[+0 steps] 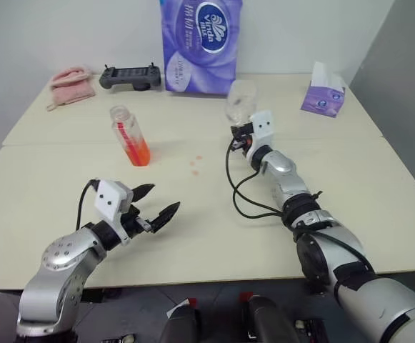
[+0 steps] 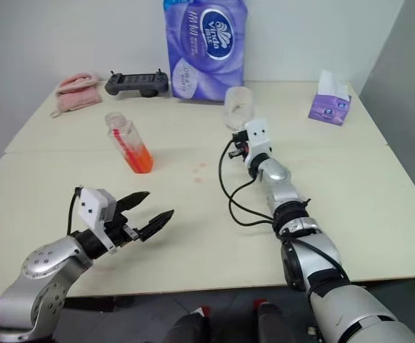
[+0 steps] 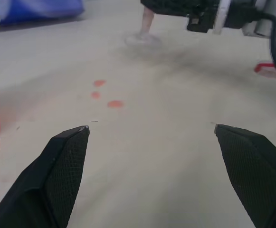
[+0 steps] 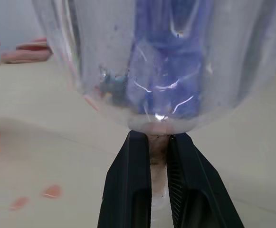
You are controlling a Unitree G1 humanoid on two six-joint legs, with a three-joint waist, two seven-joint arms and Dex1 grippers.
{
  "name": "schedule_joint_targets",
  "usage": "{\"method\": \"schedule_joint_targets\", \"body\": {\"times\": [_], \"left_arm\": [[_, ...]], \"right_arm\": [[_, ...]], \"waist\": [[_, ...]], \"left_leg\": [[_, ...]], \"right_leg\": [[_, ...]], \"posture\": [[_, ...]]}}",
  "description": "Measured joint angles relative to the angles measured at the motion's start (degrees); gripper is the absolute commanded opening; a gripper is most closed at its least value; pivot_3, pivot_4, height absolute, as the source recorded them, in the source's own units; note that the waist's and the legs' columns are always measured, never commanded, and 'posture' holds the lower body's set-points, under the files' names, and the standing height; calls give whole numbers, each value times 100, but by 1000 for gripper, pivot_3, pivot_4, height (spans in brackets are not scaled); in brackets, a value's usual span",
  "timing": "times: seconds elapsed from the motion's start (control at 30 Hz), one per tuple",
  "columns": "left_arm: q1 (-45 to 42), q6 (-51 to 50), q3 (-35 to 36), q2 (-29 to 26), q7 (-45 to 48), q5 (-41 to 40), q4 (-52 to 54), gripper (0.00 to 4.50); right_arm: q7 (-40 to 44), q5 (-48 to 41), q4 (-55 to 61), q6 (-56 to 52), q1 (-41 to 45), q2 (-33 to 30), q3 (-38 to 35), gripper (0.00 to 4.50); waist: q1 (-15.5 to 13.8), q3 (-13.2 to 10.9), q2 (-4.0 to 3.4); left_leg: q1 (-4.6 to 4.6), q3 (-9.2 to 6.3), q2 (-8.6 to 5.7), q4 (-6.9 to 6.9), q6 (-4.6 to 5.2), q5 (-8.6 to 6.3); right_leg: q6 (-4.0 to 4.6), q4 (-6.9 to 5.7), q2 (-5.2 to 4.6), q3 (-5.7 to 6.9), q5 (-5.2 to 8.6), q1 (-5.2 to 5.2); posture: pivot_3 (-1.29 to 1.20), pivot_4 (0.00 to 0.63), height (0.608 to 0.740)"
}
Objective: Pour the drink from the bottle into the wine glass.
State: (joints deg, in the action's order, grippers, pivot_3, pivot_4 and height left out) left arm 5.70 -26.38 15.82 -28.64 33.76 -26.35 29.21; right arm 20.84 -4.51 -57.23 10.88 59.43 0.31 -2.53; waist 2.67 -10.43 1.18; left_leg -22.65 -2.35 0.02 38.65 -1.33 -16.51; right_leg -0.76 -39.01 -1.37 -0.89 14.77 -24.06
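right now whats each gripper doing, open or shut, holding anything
left gripper: jaws open, holding nothing.
right gripper: jaws shut on the wine glass stem.

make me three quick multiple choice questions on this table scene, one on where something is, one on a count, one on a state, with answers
1. Where does the bottle stand?
A. on the table, on the robot's left side
B. in the left gripper
C. on top of the tissue box

2. How many orange-red drops lie on the table?
A. none
B. three
C. seven

3. What is the right gripper doing?
A. hanging open above the bottle
B. shut on the stem of the wine glass
C. resting flat on the table

Answers:
1. A: the bottle stands alone on the tabletop, apart from the open left gripper.
2. B: the left wrist view shows three small spots close together.
3. B: the right wrist view shows both fingers pressed to the stem just under the bowl.
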Motion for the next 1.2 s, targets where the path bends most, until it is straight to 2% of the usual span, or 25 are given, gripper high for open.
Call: {"method": "schedule_joint_targets", "body": {"times": [0.1, 0.23, 0.73, 0.97, 1.2], "left_arm": [[764, 193, 171, 311, -401, 129, 485, 4500], [1176, 234, 328, 407, -624, 169, 666, 4500], [592, -22, 222, 289, -834, 84, 823, 4500], [579, -42, 219, 255, -784, 84, 695, 4500], [581, 85, 186, 255, -674, 97, 576, 4500]], "right_arm": [[126, 5, 405, -196, -256, 241, 230, 156], [189, 112, 529, -341, -483, 298, 438, 156], [159, 379, 529, -408, -664, 247, 662, 156], [106, 373, 529, -467, -669, 324, 666, 156], [22, 378, 515, -473, -669, 318, 666, 2460]], "waist": [[-74, 0, 0], [-128, 0, 1], [-84, 0, 1], [-83, 1, 1], [-85, 1, 1]], "left_leg": [[-1, 0, -11, 3, 1, -1], [-3, -9, -15, 8, 1, -1], [-2, -2, -8, 7, 0, 0], [-1, -2, -8, 7, 0, 0], [-1, -2, -9, 7, 0, 0]], "right_leg": [[0, 0, -10, -1, 0, 2], [0, 0, -10, 8, 0, 4], [0, -1, 3, 3, 0, 2], [0, -1, 3, 3, 0, 2], [0, -1, 3, 3, 0, 2]], "posture": [[0, 150, 740], [0, 150, 740], [0, 150, 740], [0, 150, 740], [0, 150, 740]]}}
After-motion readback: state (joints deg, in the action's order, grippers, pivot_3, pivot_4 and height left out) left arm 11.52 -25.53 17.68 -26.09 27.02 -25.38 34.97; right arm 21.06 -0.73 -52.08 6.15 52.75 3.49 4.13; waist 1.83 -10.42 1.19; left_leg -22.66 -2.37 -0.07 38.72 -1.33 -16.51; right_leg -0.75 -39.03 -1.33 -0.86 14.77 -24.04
